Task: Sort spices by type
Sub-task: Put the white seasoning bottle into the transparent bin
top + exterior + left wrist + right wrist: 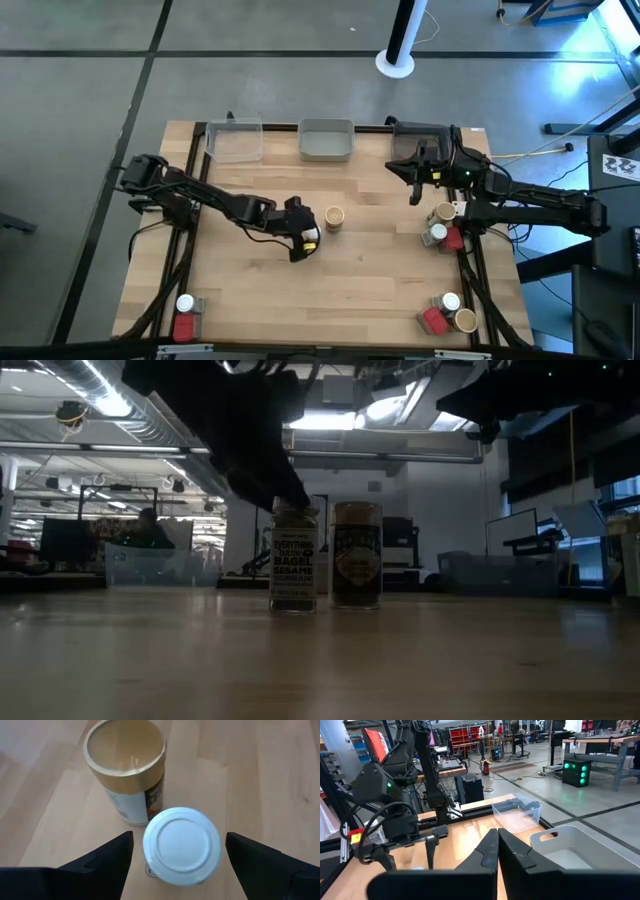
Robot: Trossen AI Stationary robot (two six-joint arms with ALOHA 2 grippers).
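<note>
A white-capped round jar (181, 845) stands upright on the table beside a tan-capped cylindrical jar (125, 765). Both show near the table's middle in the high view, the tan jar (334, 217) to the right. In the low view the white-capped jar (293, 565) has a pale label and the tan jar (356, 555) looks darker. My left gripper (179, 837) is open and points down over the white-capped jar, one finger on either side of its cap with a gap on each side. My right gripper (497, 851) is shut and empty above the table's far right (414, 190).
Three trays line the far edge: a clear one (235, 140), a grey one (326, 140), and a dark one (418, 138) beside my right arm. Spice groups stand at the right edge (442, 228), the near right corner (448, 313) and the near left corner (185, 315).
</note>
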